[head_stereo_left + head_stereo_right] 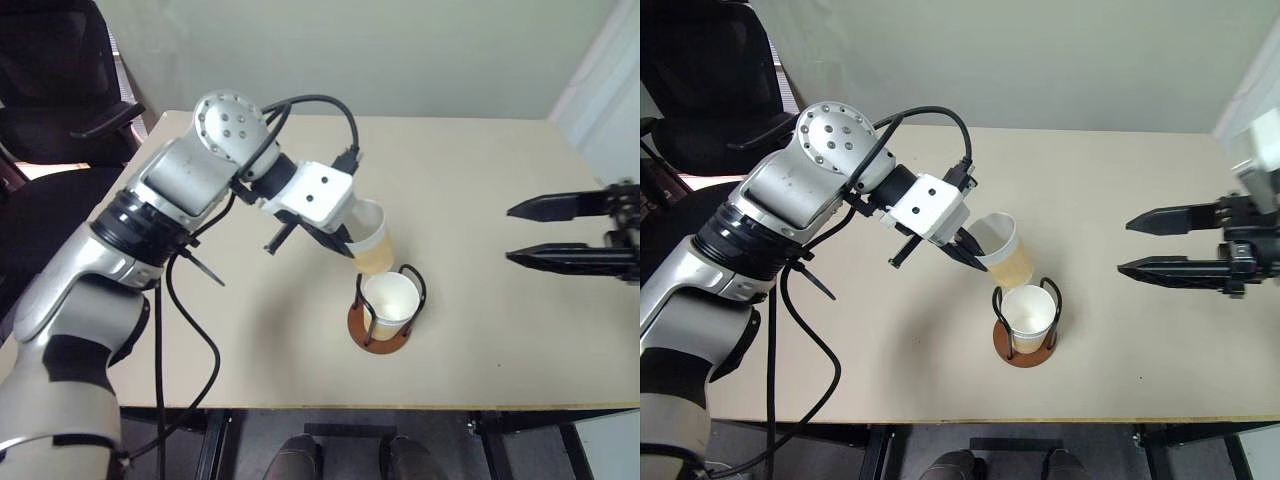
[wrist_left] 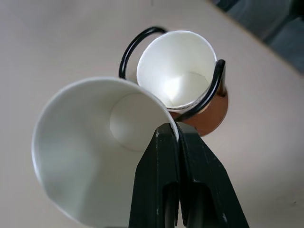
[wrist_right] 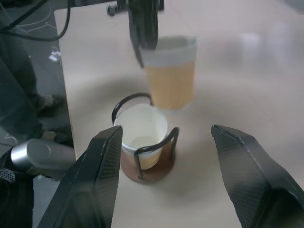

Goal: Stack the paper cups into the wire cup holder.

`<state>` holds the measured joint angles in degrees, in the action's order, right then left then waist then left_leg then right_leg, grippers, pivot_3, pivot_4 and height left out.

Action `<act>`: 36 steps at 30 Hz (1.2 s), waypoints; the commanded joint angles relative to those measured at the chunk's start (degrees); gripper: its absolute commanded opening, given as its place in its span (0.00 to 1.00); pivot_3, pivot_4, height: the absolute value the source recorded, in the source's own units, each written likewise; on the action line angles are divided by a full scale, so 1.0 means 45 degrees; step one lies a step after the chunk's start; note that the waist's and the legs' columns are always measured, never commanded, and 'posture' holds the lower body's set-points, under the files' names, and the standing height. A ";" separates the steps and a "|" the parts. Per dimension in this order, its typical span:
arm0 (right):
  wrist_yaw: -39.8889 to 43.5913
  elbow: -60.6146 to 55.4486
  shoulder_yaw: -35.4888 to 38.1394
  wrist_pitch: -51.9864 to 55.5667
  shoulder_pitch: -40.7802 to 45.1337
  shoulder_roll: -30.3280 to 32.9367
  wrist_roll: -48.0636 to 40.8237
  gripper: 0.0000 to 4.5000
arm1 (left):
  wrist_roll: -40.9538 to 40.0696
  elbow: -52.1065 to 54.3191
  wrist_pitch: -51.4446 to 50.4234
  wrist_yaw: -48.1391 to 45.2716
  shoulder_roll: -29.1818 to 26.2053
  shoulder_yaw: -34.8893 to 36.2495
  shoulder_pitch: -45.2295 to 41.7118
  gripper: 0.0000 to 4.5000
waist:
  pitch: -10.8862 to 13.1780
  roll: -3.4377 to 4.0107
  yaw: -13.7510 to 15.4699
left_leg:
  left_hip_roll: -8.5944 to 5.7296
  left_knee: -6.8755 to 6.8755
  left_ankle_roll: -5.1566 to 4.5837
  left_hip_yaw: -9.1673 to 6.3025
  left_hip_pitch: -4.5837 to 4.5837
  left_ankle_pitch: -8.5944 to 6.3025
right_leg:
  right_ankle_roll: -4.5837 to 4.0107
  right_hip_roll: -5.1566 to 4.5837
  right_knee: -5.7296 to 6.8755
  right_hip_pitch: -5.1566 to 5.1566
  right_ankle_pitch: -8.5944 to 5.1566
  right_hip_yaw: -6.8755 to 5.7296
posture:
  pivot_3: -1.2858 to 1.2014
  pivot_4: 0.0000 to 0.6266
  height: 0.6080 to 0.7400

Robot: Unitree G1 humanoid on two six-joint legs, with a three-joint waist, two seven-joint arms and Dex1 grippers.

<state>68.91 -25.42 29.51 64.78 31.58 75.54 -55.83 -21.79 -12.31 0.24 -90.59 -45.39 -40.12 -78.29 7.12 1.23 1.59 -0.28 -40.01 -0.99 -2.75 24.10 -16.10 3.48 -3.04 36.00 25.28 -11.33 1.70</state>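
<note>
Over the middle of the table (image 1: 480,180), seen from the head cameras, the left gripper (image 1: 347,247) pinches the rim of a paper cup (image 1: 372,245), one finger inside and one outside. That cup hangs tilted just above and to the far left of the holder (image 1: 385,320), which stands near the table's near edge with another cup (image 1: 390,300) already seated upright between its wire loops. Well to the right, the right gripper (image 1: 545,232) hovers with its fingers spread and nothing between them.

From the left wrist, the fingers (image 2: 159,161) are closed tight on the rim of the held cup (image 2: 95,147), whose white inside faces the camera. The seated cup (image 2: 178,71) shows beyond it, its mouth open and clear.

From the right wrist, the held cup (image 3: 171,76) floats above the seated one (image 3: 142,130), bottom not yet inside its mouth and offset toward one side.

To nest it well, I'd judge the cup needs levelling so its base points straight down, then centring over the seated cup's mouth before lowering. Coming in tilted risks catching a wire loop or tipping the light holder. The pinch should be let go only once the cup has slid down snug.
</note>
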 commanded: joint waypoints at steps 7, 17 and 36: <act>-0.0677 -0.0283 0.2321 0.0574 -0.0248 0.0984 -0.0556 0.69 | -0.0291 -0.1473 0.1719 -0.0425 0.0791 -0.0646 -0.1564 0.01 | 0.0001 -0.0002 0.0001 | -0.0001 -0.0012 -0.0010 0.0001 -0.0005 -0.0007 | 0.0004 -0.0004 -0.0006 -0.0016 0.0003 0.0000 | 0.52 0.24 1.00; -0.0843 -0.0255 0.3041 0.0802 -0.0909 0.1243 -0.0836 0.69 | -0.1691 -0.1541 0.1247 -0.0425 0.0750 -0.1127 -0.2460 0.01 | 0.0007 0.0006 -0.0001 | -0.0003 -0.0002 -0.0021 0.0014 0.0003 -0.0024 | 0.0020 0.0000 -0.0021 -0.0010 -0.0006 0.0000 | 0.52 0.24 1.00; -0.1071 -0.0818 0.4610 0.1501 -0.2002 0.1160 -0.0977 0.69 | -0.3330 -0.0281 0.0508 -0.0425 0.0905 -0.2963 -0.2723 0.01 | 0.0012 0.0016 0.0015 | -0.0009 -0.0008 -0.0024 0.0020 0.0002 -0.0030 | 0.0036 -0.0007 -0.0017 -0.0013 -0.0013 0.0004 | 0.52 0.24 1.00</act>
<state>64.45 -28.67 47.44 71.35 22.37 79.93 -59.63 -35.67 -15.14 2.88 -90.69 -41.41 -53.61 -89.01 7.17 1.30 1.65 -0.32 -40.06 -1.10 -2.68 24.11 -16.23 3.64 -3.07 35.93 25.22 -11.39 1.72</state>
